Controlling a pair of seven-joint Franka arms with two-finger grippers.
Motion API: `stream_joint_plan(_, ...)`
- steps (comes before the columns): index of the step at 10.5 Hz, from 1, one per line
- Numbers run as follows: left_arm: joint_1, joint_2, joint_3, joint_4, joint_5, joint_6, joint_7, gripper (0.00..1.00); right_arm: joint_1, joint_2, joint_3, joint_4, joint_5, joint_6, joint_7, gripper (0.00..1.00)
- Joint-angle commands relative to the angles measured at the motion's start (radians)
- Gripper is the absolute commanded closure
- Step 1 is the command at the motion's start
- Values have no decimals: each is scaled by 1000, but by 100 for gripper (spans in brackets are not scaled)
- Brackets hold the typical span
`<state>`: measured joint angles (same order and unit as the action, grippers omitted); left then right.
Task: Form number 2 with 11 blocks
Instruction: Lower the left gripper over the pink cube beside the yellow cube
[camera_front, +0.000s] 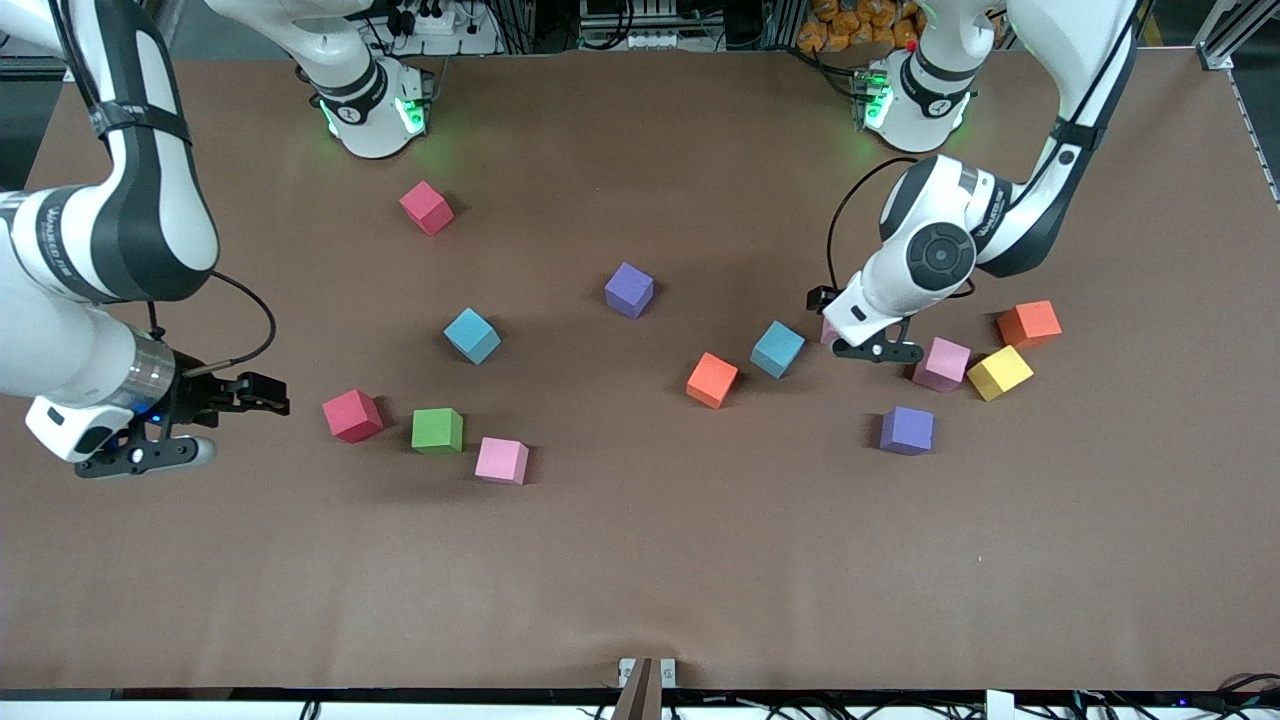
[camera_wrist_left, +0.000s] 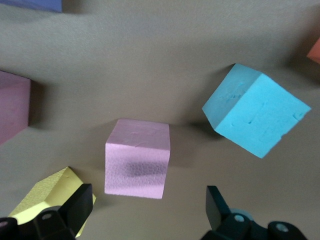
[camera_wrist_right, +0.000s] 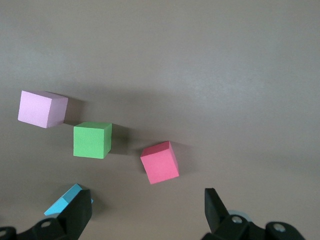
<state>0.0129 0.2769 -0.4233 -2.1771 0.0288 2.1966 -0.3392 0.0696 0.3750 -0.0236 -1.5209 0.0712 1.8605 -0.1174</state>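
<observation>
One pink block (camera_wrist_left: 136, 159) sits under the open left claw (camera_wrist_left: 150, 210).

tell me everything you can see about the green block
The green block is a small matte cube that looks like foam, with clean edges and no markings. It sits flat on the brown table, turned slightly askew. It lies between a red block and a pink block, toward the right arm's end of the table, touching neither. The open right gripper hangs nearby, not touching it.

Roughly twelve coloured blocks (camera_front: 629, 290) and one yellow cube (camera_front: 999, 372) show.
</observation>
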Motion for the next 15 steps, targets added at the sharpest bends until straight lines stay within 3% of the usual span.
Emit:
stream_joint_plan(1,15,16,-5,5,67,12,-29,0,28,24,-4,10,10,19,80,0)
stream_joint_plan(8,15,64,-5,-1,112,46,-30,0,85,91,-4,11,7,114,107,0)
stream_joint_plan(15,24,85,-6,-49,151,90,-30,0,98,101,-4,15,10,190,120,0)
